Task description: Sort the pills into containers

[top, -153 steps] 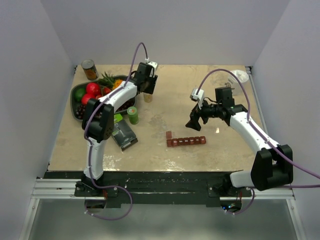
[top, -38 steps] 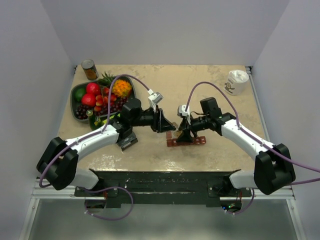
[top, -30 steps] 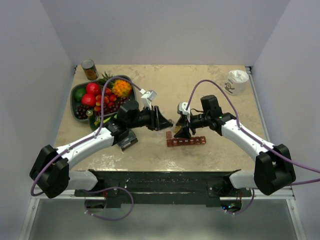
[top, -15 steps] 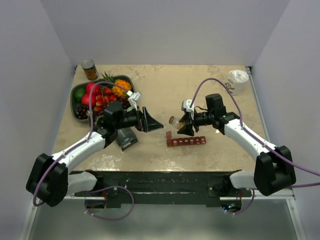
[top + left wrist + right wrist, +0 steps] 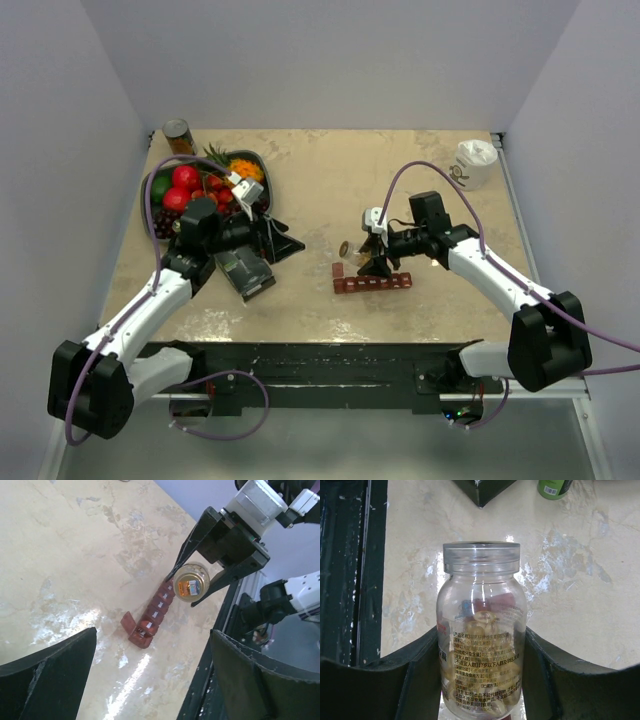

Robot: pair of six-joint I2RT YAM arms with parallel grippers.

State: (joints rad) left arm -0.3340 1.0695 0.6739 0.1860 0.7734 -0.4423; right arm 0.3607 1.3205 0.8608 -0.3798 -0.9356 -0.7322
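My right gripper [image 5: 362,256] [image 5: 482,630] is shut on a clear bottle [image 5: 346,247] [image 5: 481,645] of golden pills [image 5: 487,680], held on its side with the neck pointing left. The bottle hangs just above the left end of the dark red containers strip [image 5: 372,283] [image 5: 152,616], whose end lid stands open. My left gripper [image 5: 290,240] [image 5: 154,631] is open wide and holds nothing. It sits well to the left of the bottle [image 5: 192,582], facing it.
A grey fruit bowl [image 5: 158,190] and a can [image 5: 179,138] stand at the back left. A black box [image 5: 248,272] lies under the left arm, with a green bottle [image 5: 552,487] beside it. A white cup [image 5: 472,163] sits at the back right. The black front rail [image 5: 320,360] is close by.
My left gripper opened wide and drew back to the left, away from the bottle. The right gripper kept its hold and stayed over the strip's left end.
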